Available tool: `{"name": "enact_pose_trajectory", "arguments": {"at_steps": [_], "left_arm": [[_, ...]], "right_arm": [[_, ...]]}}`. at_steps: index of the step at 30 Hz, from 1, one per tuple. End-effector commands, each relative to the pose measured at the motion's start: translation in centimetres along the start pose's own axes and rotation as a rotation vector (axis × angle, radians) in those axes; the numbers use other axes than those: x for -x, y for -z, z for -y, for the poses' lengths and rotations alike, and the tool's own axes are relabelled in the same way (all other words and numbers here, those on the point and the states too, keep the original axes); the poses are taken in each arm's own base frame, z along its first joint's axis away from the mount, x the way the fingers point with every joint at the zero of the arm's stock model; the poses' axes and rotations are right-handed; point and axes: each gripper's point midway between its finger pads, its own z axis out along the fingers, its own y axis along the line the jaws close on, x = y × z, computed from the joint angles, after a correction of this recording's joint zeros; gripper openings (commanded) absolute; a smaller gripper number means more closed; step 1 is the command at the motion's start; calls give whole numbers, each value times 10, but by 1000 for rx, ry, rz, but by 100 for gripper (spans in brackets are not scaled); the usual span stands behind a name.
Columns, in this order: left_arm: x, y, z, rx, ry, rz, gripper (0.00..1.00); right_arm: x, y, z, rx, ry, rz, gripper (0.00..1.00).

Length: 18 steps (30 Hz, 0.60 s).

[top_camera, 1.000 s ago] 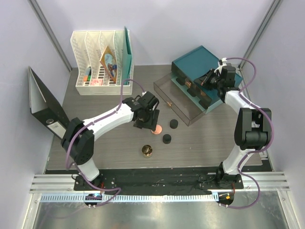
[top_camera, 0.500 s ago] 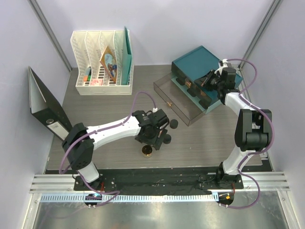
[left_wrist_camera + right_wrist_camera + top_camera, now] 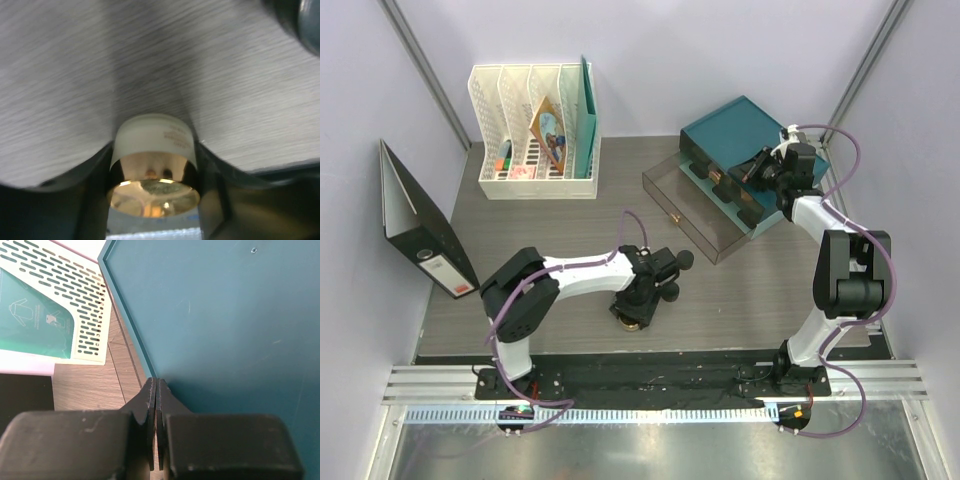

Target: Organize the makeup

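A gold jar [image 3: 152,165] with a white body and shiny gold lid sits on the table between my left gripper's [image 3: 154,192] fingers, which press against both of its sides. In the top view the left gripper [image 3: 638,305] is low over the jar [image 3: 627,319] near the table's front. One black pot [image 3: 685,259] lies just behind the left wrist, and a dark round edge [image 3: 305,22] shows at the top right of the left wrist view. The coral compact is hidden, and the second black pot shows just right of the left gripper. My right gripper [image 3: 156,390] is shut and empty over the teal box [image 3: 740,125].
A clear open drawer [image 3: 692,205] juts from the teal box toward the table's middle. A white file rack [image 3: 532,125] with papers stands at the back left. A black binder [image 3: 420,225] leans at the left edge.
My left arm swung toward the table's front from the coral compact, then dropped down around the gold jar. The right arm has stayed put.
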Motion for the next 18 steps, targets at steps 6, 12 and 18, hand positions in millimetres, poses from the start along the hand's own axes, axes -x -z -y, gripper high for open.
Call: {"name": "enact_pose_trajectory", "arguments": {"at_steps": [6,12,18], "left_arm": [[6,-2,3,24,6,8,0],[46,45,8,25,-9,151,0],[117,112,31,-17,-39,363,0]], "right_arm": [[-167,46,104,-404,-221,-506,4],[-167,46,103,-401,-220,-507,4],[-168,47,103,-402,-222,-511,4]]}}
